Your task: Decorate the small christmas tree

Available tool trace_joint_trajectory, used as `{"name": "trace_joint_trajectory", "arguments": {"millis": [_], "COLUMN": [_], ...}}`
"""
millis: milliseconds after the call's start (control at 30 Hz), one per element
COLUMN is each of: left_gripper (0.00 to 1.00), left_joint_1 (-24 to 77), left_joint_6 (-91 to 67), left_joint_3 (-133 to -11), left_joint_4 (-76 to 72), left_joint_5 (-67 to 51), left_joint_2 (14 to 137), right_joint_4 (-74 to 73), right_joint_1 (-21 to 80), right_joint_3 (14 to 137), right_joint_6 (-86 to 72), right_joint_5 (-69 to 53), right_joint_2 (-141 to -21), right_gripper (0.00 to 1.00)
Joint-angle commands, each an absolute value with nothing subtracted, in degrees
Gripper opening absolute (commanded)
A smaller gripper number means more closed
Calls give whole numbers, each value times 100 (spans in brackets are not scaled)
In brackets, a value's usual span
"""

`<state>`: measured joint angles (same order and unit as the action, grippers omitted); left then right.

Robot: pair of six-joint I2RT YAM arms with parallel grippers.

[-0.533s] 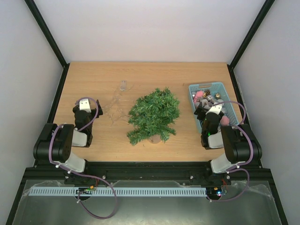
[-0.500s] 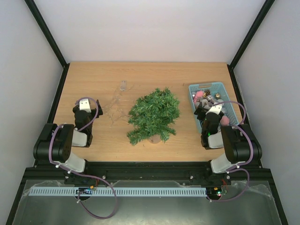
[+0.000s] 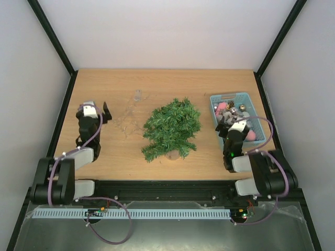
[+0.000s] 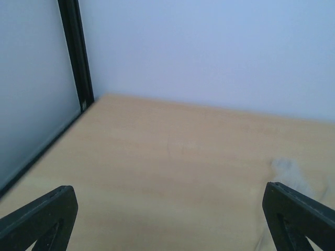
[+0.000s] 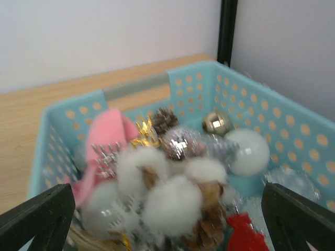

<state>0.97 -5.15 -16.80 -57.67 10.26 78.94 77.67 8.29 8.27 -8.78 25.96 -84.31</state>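
Left tool [image 3: 93,109]: jaws spread wide, nothing between them. In the left wrist view only the two black finger ends show at the lower corners, over bare tabletop [image 4: 172,172].
- Since half a second ago, the left arm has stretched forward and the tool now sits farther out, closer to the left edge of the tabletop [image 3: 172,83].
- A faint clear thing [image 3: 128,117] lies just to its right. It is a whitish blur in the wrist view and I cannot tell what it is.

Right tool [image 3: 233,122]: jaws also spread wide and holding nothing, hanging over the near end of the light-blue basket [image 3: 230,96].
- It has edged slightly back toward the near side since the earlier frame.
- The right wrist view looks straight into the basket [image 5: 136,86]. Seen there:
  - a pink piece [image 5: 110,138]
  - a pine cone [image 5: 163,119]
  - a gold ball [image 5: 217,122]
  - a white ball [image 5: 246,151]
  - white fluffy balls [image 5: 172,204]
  - a red piece [image 5: 243,232], blurred

Small christmas tree [image 3: 171,127]: at mid-tabletop between the two arms, well apart from both tools, with its brownish base [image 3: 171,155] toward the near edge.
- No ornament is visible on it.
- Tree and basket are in the same places as before.
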Motion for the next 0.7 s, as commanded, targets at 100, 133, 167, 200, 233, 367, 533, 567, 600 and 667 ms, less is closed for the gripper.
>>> {"name": "trace_joint_trajectory", "arguments": {"millis": [100, 133, 167, 200, 233, 367, 533, 567, 600, 667], "left_gripper": [100, 100, 100, 100, 99, 100, 99, 99, 100, 99], "left_joint_1": [271, 280, 281, 283, 289, 281, 281, 277, 262, 202], "left_joint_6": [-790, -963, -1159, -1312, -1536, -2241, -3058, -3221, -3401, -3654], "left_joint_3": [-2801, -3010, -3255, -3517, -3810, -5182, -6287, -6277, -6187, -5838], "left_joint_4": [-3011, -2547, -2096, -1575, -1131, 633, 2109, 2268, 2279, 1981], "left_joint_5": [892, 859, 827, 801, 850, 396, -720, -945, -1174, -2015], "left_joint_2": [5847, 5574, 5386, 5238, 5134, 5006, 4984, 4947, 4881, 4716], "right_joint_4": [2495, 1763, 1114, 552, 189, -669, -1553, -1867, -2124, -2553], "right_joint_1": [1311, 1313, 1314, 1311, 1310, 1302, 1302, 1305, 1304, 1302], "right_joint_3": [2571, 2952, 3340, 3642, 3853, 4190, 4419, 4598, 4743, 4857], "right_joint_6": [-1703, -1910, -2114, -2260, -2397, -2764, -2985, -2953, -2916, -3024], "right_joint_5": [3537, 3437, 3296, 3154, 3073, 2363, 1617, 1436, 1186, 678], "right_joint_2": [-5967, -5827, -5689, -5547, -5364, -4563, -4014, -4159, -4316, -4500], "right_gripper": [99, 99, 99, 99, 99, 99, 99, 99, 100, 95]}}
